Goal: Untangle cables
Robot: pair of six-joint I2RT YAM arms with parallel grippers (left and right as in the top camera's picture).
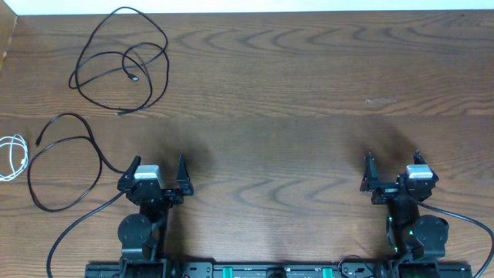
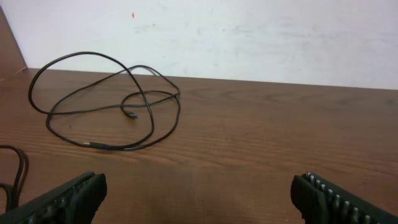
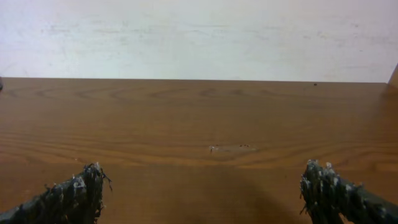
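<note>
A black cable [image 1: 116, 53] lies in loose overlapping loops at the far left of the table; it also shows in the left wrist view [image 2: 118, 148], its plug inside the loops. A second black cable [image 1: 65, 116] lies looped nearer, left of my left gripper, and shows at the left wrist view's edge [image 2: 22, 165]. A white cable [image 1: 23, 154] is coiled at the table's left edge. The three lie apart. My left gripper [image 1: 158, 174] [image 2: 199, 193] is open and empty. My right gripper [image 1: 394, 171] [image 3: 205, 186] is open and empty, with no cable near it.
The wooden table [image 1: 293, 93] ends at a white wall at the back. A thicker black arm wire [image 1: 77, 224] runs from the left arm's wrist toward the front left. A small pale scuff [image 3: 230, 148] marks the wood ahead of the right gripper.
</note>
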